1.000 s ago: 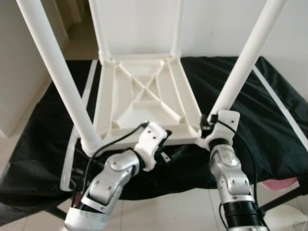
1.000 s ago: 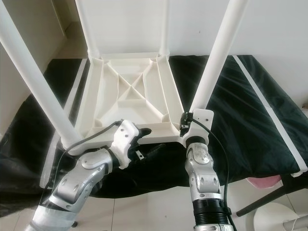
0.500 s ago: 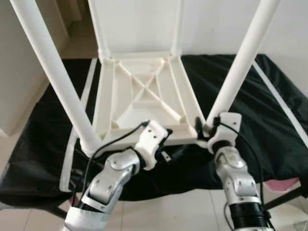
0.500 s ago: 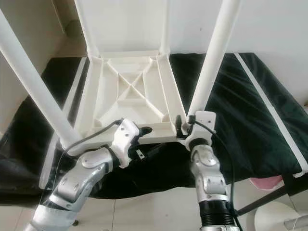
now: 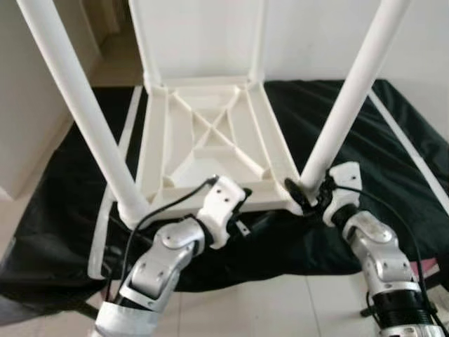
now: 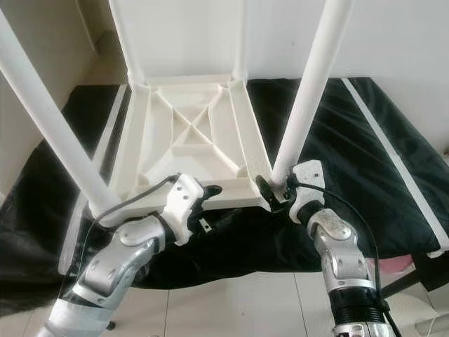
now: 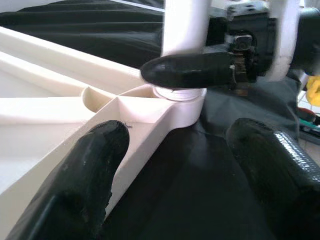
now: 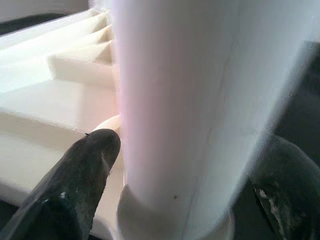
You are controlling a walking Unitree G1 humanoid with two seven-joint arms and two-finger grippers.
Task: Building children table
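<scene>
Eye: table upside down on black cloth, right gripper at near-right leg | left wrist: left gripper open astride near edge, empty | right wrist: fingers around leg base, grip seems open; twist straight, steady top.

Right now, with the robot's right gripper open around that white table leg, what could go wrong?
1. The right end effector is open around the near right leg at its very base, so the long leg might lean or twist in its socket.
2. The upside-down tabletop rests on a loose black cloth, so it might slide when pushed.
3. The left end effector, open at the tabletop's near edge, gets close to the right one, so they might bump.
</scene>
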